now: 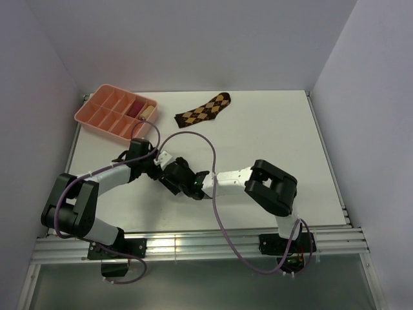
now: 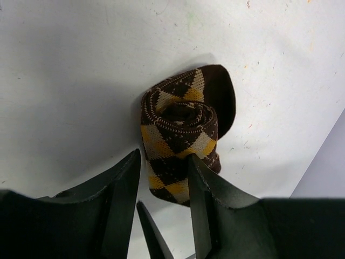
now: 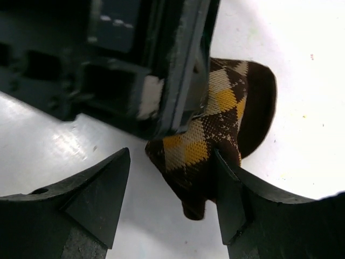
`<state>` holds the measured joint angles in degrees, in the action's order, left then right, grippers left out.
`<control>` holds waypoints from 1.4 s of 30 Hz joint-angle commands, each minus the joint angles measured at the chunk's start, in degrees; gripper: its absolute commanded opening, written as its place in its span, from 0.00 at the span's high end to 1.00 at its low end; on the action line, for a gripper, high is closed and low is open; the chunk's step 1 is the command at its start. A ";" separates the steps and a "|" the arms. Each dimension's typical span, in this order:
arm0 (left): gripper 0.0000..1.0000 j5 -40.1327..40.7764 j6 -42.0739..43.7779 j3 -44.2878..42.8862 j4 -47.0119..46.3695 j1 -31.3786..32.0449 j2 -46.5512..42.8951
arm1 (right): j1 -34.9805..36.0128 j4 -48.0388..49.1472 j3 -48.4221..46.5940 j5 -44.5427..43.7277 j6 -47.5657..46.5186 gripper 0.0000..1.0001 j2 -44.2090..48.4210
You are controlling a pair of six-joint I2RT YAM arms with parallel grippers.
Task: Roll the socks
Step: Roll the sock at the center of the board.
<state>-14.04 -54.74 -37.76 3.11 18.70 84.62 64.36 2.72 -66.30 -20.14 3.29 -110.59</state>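
Two arms fold inward and meet low over the near middle of the worktop [image 1: 271, 129]. The left arm [image 1: 97, 181] bends at a dark elbow by the left wall, and its pale forearm runs up and to the right, with the wrist tipped down at the meeting point. The right arm [image 1: 271, 187] rises from its base to a tightly folded elbow. Its white forearm then reaches leftward, ending head to head with the left wrist.

From above, both wrists hide what lies between them. The left wrist view shows the rolled sock [image 2: 180, 129] lying on the worktop, its spiral end facing the camera and a plain dark flap sticking out behind it. The left jaws stand part open at the near part of this roll, with the left finger clear of the fabric.

In the right wrist view the right jaws stand apart, straddling the same sock from the other side. One of the right fingers [image 3: 232, 199] touches the fabric, while the other is off it, with bare worktop between. The left arm's finger crosses just above the fabric in that view.

The flat sock [image 1: 205, 110] lies unrolled near the far edge, well apart from both arms. Just left of it sits a pink tray [image 1: 103, 117] holding a reddish roll [image 1: 137, 106] and a beige roll [image 1: 149, 111] in adjoining compartments.
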 commanded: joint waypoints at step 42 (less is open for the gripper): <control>0.28 3.32 -7.57 9.10 -12.69 -1.82 -9.65 | -20.32 1.94 -0.23 54.58 23.15 1.00 -6.74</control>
<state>-11.33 -61.39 -29.74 -4.43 16.95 76.55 44.58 8.36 -66.76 26.61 20.97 -114.50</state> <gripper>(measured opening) 0.709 0.293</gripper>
